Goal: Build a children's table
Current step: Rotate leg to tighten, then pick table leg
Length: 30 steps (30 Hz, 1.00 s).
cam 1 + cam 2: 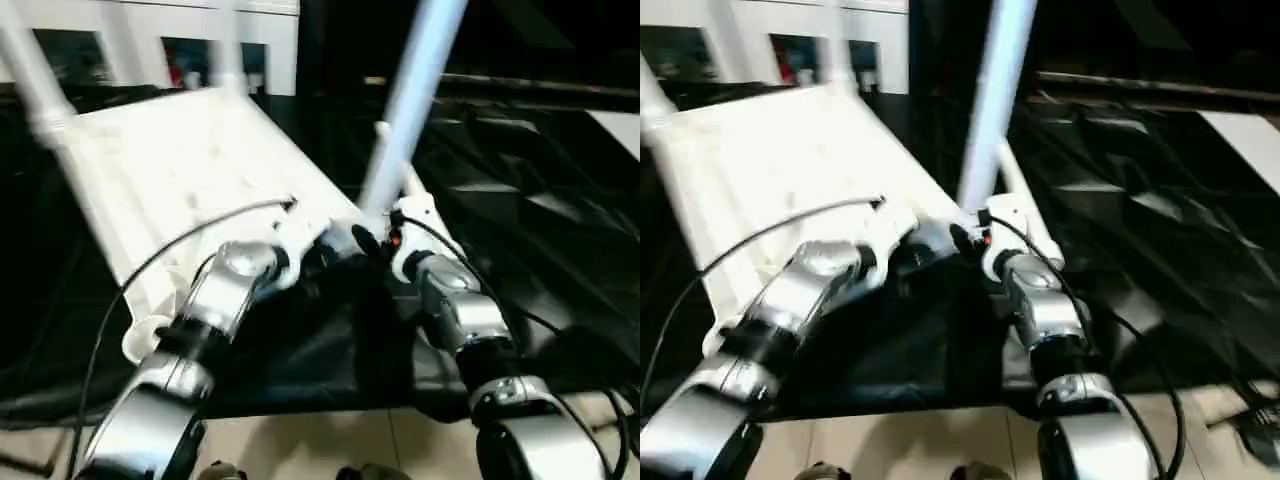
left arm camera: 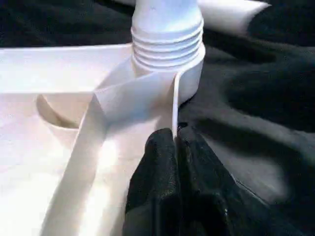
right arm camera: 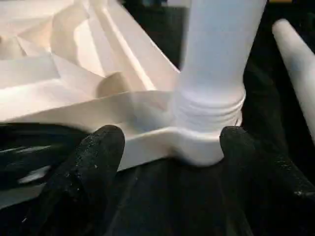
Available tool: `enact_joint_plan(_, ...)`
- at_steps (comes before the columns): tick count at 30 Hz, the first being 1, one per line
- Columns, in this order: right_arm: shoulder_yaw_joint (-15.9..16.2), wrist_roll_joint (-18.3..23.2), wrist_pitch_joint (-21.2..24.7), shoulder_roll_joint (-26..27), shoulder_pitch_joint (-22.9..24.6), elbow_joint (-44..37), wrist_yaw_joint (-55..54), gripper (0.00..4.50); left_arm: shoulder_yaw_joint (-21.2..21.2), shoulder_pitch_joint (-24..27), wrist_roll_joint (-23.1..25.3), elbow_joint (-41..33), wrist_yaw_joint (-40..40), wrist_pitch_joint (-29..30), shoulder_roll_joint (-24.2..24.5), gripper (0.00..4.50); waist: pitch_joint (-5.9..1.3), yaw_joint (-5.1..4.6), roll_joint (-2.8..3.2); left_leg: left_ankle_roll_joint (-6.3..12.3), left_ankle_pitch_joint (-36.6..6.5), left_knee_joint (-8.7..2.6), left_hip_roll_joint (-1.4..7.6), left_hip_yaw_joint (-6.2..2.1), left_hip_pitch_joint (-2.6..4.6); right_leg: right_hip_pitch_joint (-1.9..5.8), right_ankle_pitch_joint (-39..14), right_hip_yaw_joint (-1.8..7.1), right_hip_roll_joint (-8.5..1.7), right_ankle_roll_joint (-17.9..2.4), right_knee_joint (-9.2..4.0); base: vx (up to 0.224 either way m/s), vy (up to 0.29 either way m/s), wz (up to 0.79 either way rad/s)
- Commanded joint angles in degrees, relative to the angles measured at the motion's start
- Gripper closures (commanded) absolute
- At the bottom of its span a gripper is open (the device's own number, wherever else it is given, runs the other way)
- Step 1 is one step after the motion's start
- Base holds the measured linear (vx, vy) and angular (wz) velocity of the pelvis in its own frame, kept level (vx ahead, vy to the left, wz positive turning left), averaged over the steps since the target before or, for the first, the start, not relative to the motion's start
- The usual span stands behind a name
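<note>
Head view: forearms [image 1: 232,280] hide corner socket [image 3: 199,145].

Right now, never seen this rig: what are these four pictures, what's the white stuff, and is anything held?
It is a humanoid robot with two silver arms, each ending in a gripper of two black fingers. The two wide pictures come from a stereo camera on its head, looking down over the forearms. The two close pictures come from cameras on the wrists.

On a black cloth lies a white plastic tabletop, underside up, so its ribs show. A white leg stands in the near corner socket, its threads still visible above the socket. Another leg lies loose on the cloth.

The left gripper is shut on the thin edge rim of the tabletop beside that socket. The right gripper is open, its fingers on either side of the socket, holding nothing.
</note>
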Motion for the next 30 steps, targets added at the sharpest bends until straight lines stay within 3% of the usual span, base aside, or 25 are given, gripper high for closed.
enact_joint_plan(1,-0.9,0.5,0.0,-0.9,0.7,-1.2,-0.8,1.03,3.2,-0.6,-0.4,1.5,4.5,-2.9,1.1,4.5,-4.94,0.73,-0.03,3.91,-1.8,-2.59,0.75,-0.1,-0.31,4.12,-0.1,2.8,-4.01,-10.2,-2.99,0.0,0.0,0.0)
enact_joint_plan(2,-1.1,0.5,0.0,-0.8,0.9,-1.4,-1.0,1.03,3.5,-1.1,-0.3,2.2,5.5,-3.8,1.3,4.5,-4.93,0.77,-0.08,4.49,-1.0,-2.57,0.73,-0.05,-0.31,4.13,2.1,2.77,-4.0,-11.2,-2.81,0.0,0.0,0.0)
enact_joint_plan(3,-1.1,0.6,-0.2,-0.6,1.1,-1.6,-1.2,1.03,4.0,-1.9,-0.6,3.1,6.3,-4.4,1.4,4.5,-5.17,0.98,0.65,5.66,0.7,-2.25,0.62,0.0,-0.2,4.13,6.5,2.84,-3.98,-12.9,-2.34,0.0,0.0,0.0)
enact_joint_plan(5,-1.0,0.6,-0.2,-0.5,1.2,-1.7,-1.2,1.03,4.1,-2.2,-0.7,3.2,6.4,-4.4,1.3,4.5,-5.48,1.02,0.24,7.7,3.6,-1.87,0.61,0.15,-0.11,4.15,13.4,2.82,-3.78,-15.0,-1.63,0.0,0.0,0.0)
enact_joint_plan(6,-0.9,0.5,-0.2,-0.4,1.3,-1.8,-1.2,1.03,4.3,-2.6,-0.8,3.8,6.7,-4.8,1.3,4.5,-5.41,1.07,0.17,8.42,4.1,-1.82,0.59,0.23,-0.14,4.08,14.5,2.78,-3.76,-15.6,-1.62,0.0,0.0,0.0)
enact_joint_plan(7,-0.7,0.4,-0.5,-0.4,1.3,-1.7,-1.3,1.03,5.0,-3.3,-1.0,4.6,8.0,-4.4,1.4,4.5,-5.1,1.3,0.61,8.99,2.0,-1.93,0.82,0.3,0.11,3.81,12.4,2.69,-3.92,-16.5,-1.89,0.0,0.0,0.0)
enact_joint_plan(12,-0.9,0.7,-0.5,0.0,1.5,-2.0,-2.4,1.03,6.7,-6.3,-1.2,10.9,13.0,-8.8,1.6,4.5,-4.7,2.2,0.7,6.04,-3.3,-2.39,1.25,0.24,0.63,3.6,3.4,2.69,-4.12,-15.4,-2.59,0.0,0.0,0.0)
enact_joint_plan(16,-1.1,0.7,-0.2,0.1,1.5,-1.8,-3.0,1.03,7.6,-6.9,-1.4,12.0,13.7,-12.0,1.6,4.5,-4.67,2.6,0.41,4.62,-4.0,-2.47,1.18,0.22,0.53,3.69,2.2,2.73,-4.3,-14.5,-2.63,0.0,0.0,0.0)
enact_joint_plan(20,-2.4,1.4,4.5,-0.6,-0.1,-1.9,-4.6,1.03,9.2,-6.6,-4.5,8.8,8.6,-17.1,0.8,4.5,-4.64,2.95,0.51,3.8,-4.4,-2.53,1.25,0.23,0.58,3.6,1.9,2.77,-4.3,-14.5,-2.6,0.0,0.0,0.0)
enact_joint_plan(21,-1.6,-0.8,7.0,-1.9,-1.4,-1.8,-6.6,0.99,9.4,-5.9,-5.7,6.4,6.3,-17.1,1.0,4.17,-4.72,3.05,0.97,3.29,-3.8,-2.5,1.23,0.17,0.68,3.55,2.8,2.73,-4.26,-14.6,-2.51,0.0,0.0,0.0)
enact_joint_plan(22,-1.4,-1.3,7.5,-2.2,-1.8,-1.7,-7.2,0.99,9.4,-5.6,-6.0,5.7,5.9,-16.9,1.1,4.17,-4.77,3.09,1.09,2.9,-3.2,-2.48,1.24,0.13,0.67,3.61,3.6,2.71,-4.23,-14.8,-2.3,0.0,0.0,0.0)
enact_joint_plan(24,-1.2,-2.3,8.4,-2.7,-2.5,-1.6,-8.4,0.99,9.5,-5.3,-6.5,5.0,5.4,-17.0,1.2,3.97,-4.7,3.14,0.9,2.48,-3.6,-2.42,1.09,0.33,0.64,3.59,4.2,2.77,-4.17,-14.5,-2.32,0.0,0.0,0.0)
enact_joint_plan(25,-1.1,-2.9,9.7,-5.6,-5.3,-0.6,-6.9,0.82,8.4,-2.9,-8.2,-0.8,-0.1,-13.0,2.2,3.83,-4.72,3.29,1.24,1.62,-4.5,-2.45,1.14,0.25,0.76,3.71,3.1,2.78,-4.38,-14.3,-2.34,0.0,0.0,0.0)
enact_joint_plan(26,-1.1,-2.9,10.1,-6.9,-6.5,-0.1,-5.9,0.82,7.8,-1.7,-8.9,-3.4,-2.7,-11.2,2.6,3.83,-4.8,3.22,0.87,1.65,-3.7,-2.38,1.14,0.18,0.44,4.06,3.8,2.76,-4.39,-14.7,-2.06,0.0,0.0,0.0)
enact_joint_plan(27,-1.7,-2.5,10.8,-7.7,-7.8,1.3,-5.7,0.65,7.2,-0.9,-9.2,-5.2,-4.3,-9.9,3.2,3.65,-4.75,3.37,1.15,1.9,-3.1,-2.2,0.95,0.45,0.52,3.7,4.7,2.8,-4.06,-14.6,-2.11,0.0,0.0,0.0)
enact_joint_plan(30,-2.9,-1.9,12.8,-10.4,-12.7,7.4,-6.1,0.39,5.8,2.1,-9.9,-11.0,-8.2,-6.3,5.3,3.39,-4.76,2.93,1.32,1.39,-4.4,-2.18,0.87,0.44,0.36,3.73,3.2,2.82,-3.92,-14.3,-2.04,0.0,0.0,0.0)
